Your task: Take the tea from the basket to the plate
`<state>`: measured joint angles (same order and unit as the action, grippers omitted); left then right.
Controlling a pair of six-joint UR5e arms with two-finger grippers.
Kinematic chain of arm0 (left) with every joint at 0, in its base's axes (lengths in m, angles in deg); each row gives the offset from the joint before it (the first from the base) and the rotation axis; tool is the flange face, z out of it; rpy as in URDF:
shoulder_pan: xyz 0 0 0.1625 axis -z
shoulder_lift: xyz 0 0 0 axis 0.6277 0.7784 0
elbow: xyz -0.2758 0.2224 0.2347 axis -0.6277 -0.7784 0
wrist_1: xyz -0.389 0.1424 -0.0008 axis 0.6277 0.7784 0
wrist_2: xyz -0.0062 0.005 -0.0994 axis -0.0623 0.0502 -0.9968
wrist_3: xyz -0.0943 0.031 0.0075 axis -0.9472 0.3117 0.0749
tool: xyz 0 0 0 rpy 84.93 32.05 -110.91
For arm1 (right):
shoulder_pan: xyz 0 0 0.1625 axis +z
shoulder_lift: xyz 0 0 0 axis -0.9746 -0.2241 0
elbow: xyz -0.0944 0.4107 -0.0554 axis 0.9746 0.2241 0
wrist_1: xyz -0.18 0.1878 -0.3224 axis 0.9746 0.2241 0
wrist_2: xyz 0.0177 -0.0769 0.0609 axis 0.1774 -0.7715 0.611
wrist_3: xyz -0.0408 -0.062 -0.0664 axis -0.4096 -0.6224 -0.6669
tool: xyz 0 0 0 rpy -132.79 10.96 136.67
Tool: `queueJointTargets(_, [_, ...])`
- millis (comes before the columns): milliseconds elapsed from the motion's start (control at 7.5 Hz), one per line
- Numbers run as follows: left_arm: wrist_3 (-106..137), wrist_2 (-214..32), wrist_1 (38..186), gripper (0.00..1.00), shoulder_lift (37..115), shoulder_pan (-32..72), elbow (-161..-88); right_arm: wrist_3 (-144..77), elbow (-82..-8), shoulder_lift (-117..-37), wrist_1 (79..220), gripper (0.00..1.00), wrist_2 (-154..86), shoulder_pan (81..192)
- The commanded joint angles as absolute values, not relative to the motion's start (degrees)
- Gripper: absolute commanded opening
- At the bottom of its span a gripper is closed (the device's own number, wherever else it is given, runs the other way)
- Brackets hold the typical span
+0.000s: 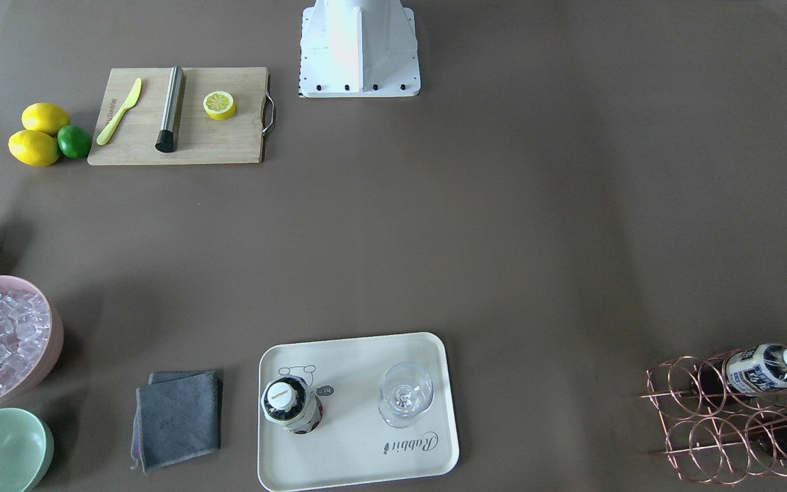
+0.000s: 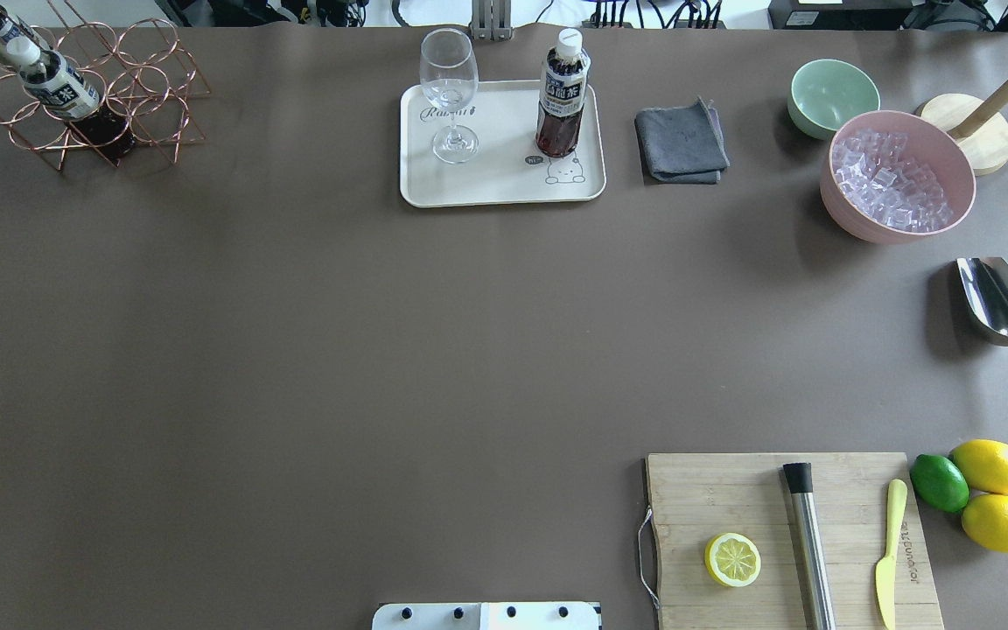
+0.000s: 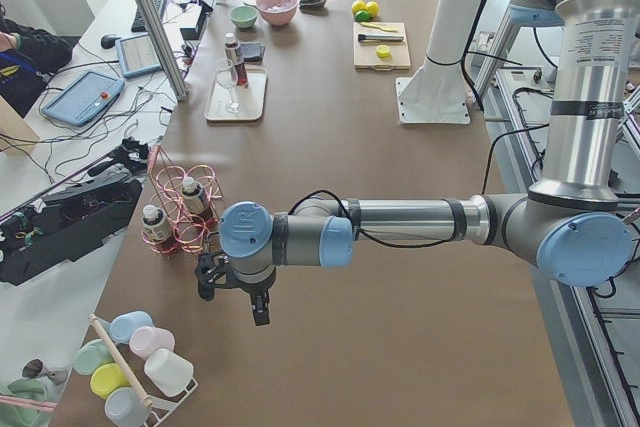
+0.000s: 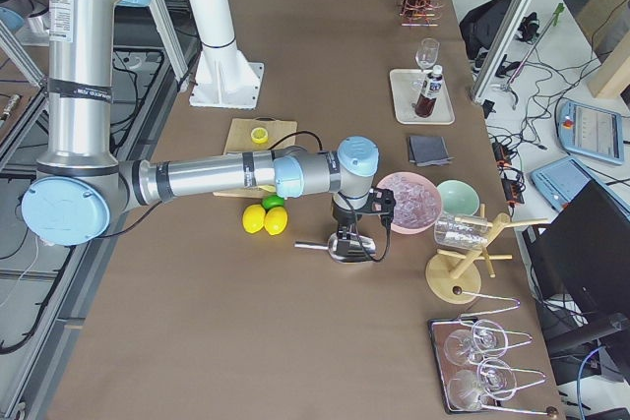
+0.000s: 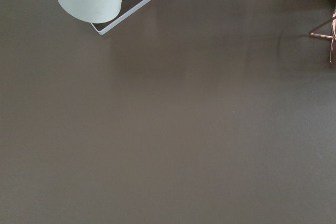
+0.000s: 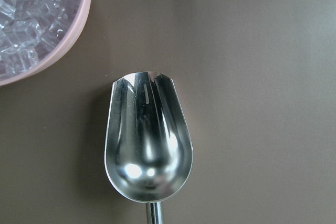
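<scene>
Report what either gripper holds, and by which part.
Nothing seen held: left gripper hangs over bare table, right gripper over the scoop; jaws' state cannot be told.

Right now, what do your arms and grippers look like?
The left arm and right arm are silver tubes with light-blue joint caps and dark bands. A black cable runs beside each forearm. The left gripper and right gripper are black.

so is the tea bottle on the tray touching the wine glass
Apart. The overhead view shows bare tray between the tea bottle and the wine glass.
</scene>
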<state>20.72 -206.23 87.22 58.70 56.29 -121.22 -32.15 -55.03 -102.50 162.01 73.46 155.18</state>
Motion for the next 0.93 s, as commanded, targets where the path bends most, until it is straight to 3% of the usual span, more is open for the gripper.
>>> queueJointTargets(0, [20.5, -206.0, 86.4, 0.97, 53.7, 55.2, -130.7, -32.1, -55.0, -102.5, 162.0, 1.0, 73.5, 155.2])
queueJointTargets(800, [20.7, -203.0, 86.3, 0.97, 54.4, 53.0, -130.2, -32.1, -55.0, -102.5, 162.1, 1.0, 73.5, 155.3])
